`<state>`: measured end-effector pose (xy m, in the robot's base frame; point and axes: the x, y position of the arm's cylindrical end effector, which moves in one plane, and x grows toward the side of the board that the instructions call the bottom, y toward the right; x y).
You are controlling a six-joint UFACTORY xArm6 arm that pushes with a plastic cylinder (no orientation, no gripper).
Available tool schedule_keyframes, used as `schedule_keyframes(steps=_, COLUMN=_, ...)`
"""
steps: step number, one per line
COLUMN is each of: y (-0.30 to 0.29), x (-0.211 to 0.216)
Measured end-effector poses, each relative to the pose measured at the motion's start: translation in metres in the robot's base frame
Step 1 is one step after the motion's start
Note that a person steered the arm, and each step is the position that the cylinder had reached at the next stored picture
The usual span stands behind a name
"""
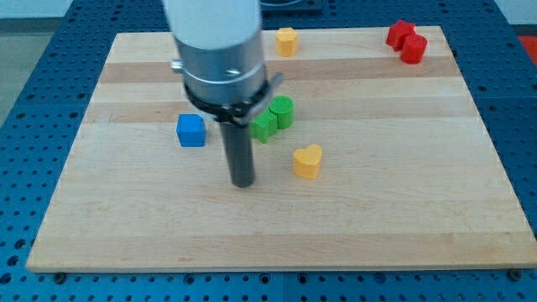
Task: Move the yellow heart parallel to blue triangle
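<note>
my tip has no jaws to open or close; it rests just left of the yellow heart, not touching. approach step, i judge. no blue triangle shows, only a blue cube up-left of the heart. next, close in and push.

The arm's pale housing is cut off by the view's top edge, and the board behind it is hidden at 12 o'clock. The green blocks are partly covered on their 9 o'clock side by the dark collar, so their shapes cannot be told fully. The blue triangle named in the task cannot be found; only a blue cube is seen. The two red blocks at 2 o'clock are pressed together, and their shapes cannot be made out.
</note>
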<state>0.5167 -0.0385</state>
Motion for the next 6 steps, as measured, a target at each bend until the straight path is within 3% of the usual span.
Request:
schedule_keyframes(steps=2, y=0.063, x=0.0)
schedule_keyframes(steps=6, y=0.09, x=-0.067)
